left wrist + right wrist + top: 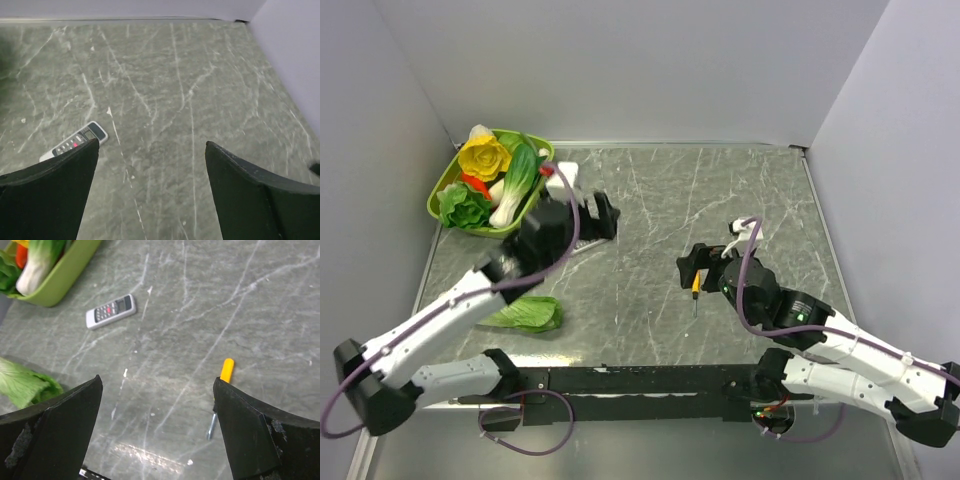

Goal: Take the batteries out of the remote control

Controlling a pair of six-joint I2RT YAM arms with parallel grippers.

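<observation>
The remote control [75, 143] lies face up on the marble table, white with a grey button face and a small screen; it sits just beyond my left gripper's left fingertip [87, 150]. It also shows in the right wrist view [110, 311], near the green basket. I cannot pick it out in the top view, where the left arm covers that spot. No batteries show in any view. My left gripper [151, 145] [608, 216] is open and empty. My right gripper [157, 382] [698, 262] is open and empty, hovering above the table.
A yellow-handled screwdriver [226, 371] [695, 287] lies by my right gripper's right finger. A green basket [445, 183] [65, 275] of toy vegetables stands at the back left. A green leafy vegetable [528, 314] [22, 384] lies near the left arm. Walls enclose the table.
</observation>
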